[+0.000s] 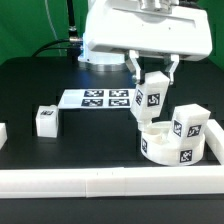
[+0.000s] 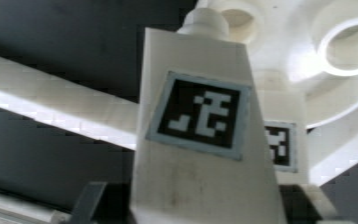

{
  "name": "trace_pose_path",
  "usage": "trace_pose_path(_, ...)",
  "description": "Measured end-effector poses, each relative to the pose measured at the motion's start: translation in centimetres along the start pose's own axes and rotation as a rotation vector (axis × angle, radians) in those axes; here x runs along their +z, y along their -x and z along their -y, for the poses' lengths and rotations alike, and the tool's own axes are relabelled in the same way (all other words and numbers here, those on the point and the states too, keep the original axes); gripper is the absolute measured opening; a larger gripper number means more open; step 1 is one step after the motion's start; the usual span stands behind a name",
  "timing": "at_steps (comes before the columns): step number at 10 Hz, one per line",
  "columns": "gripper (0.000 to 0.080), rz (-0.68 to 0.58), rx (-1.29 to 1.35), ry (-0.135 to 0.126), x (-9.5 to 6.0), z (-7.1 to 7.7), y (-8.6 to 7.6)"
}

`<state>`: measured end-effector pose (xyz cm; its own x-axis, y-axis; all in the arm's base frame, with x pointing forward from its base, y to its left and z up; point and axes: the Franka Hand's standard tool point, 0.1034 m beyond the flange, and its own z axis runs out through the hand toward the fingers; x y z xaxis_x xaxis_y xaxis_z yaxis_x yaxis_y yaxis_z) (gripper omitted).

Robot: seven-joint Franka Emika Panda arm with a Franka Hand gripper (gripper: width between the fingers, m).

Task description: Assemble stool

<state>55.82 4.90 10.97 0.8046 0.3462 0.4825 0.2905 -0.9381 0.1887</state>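
Marker board (image 1: 100, 98) on black table (image 1: 45, 155), white border rail (image 1: 90, 183) near edge

Robotics lab bench: black table (image 1: 80, 140), white border rails (image 1: 60, 182), tagged marker board (image 1: 72, 98), green backdrop (image 1: 20, 25).

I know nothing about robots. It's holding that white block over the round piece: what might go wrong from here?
1. The gripper holds the leg just above the seat. If the leg's end misses the socket, it may jam or slip in the grip.
2. Another leg stands on the seat close by, so the fingers might knock it on the way down.
3. Pushing off-centre could shove the seat sideways.
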Motion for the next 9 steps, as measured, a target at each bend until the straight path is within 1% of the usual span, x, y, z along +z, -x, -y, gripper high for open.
trace_pose_path(3,0.0324,0.006,-0.009,-0.007,0.3,0.6,0.1)
trace_pose_path(5,0.0324,-0.007,-0.015,-0.004,0.5,0.9,0.1)
trace_pose_path(6,0.0324,-0.002,-0.020,-0.006,0.8,1.1,0.3)
trace_pose_path(7,0.0324,0.000,-0.025,-0.006,1.0,1.1,0.3)
trace_pose_path(9,0.0324,0.004,-0.033,0.002,1.3,0.4,1.0)
